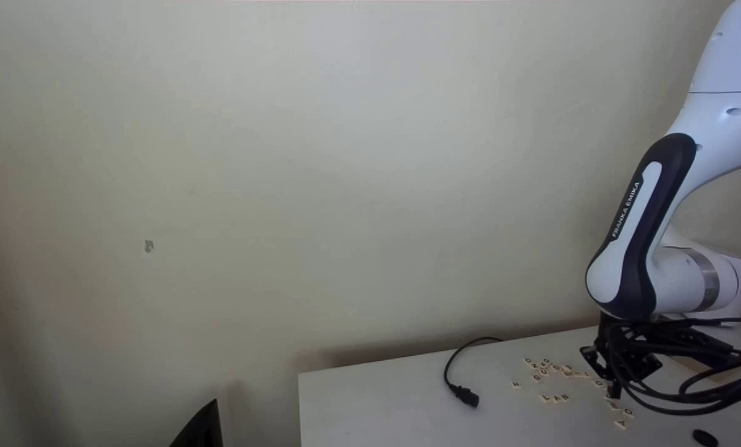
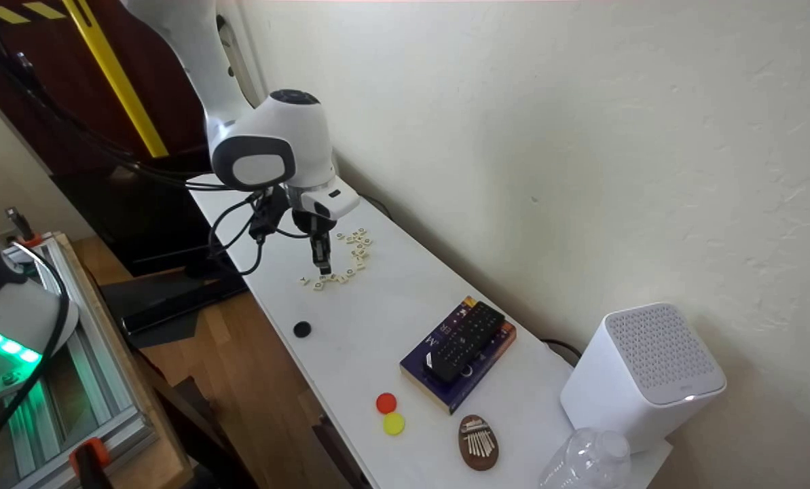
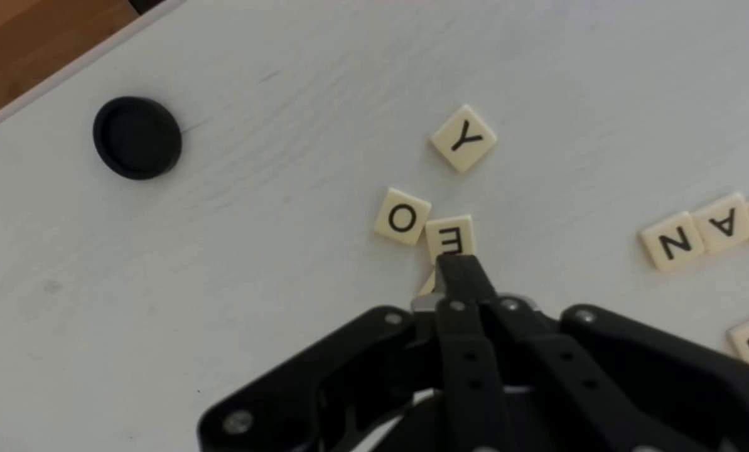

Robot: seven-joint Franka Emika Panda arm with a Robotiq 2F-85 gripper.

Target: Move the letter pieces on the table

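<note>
While the pincer (image 2: 324, 269) points down at the white bench (image 2: 364, 322), its fingers pressed together, its tip hides part of the E piece (image 3: 451, 236) in the wrist view; whether they touch cannot be told. The O piece (image 3: 402, 217) lies just beside E, the Y piece (image 3: 464, 139) a little apart. More letter pieces (image 2: 359, 265) straggle in a loose curve near the pincer in an exterior view. Toward the bench's edge lies a black disc (image 2: 302, 329); farther along, a book (image 2: 416, 362) bears a black remote (image 2: 466, 339).
</note>
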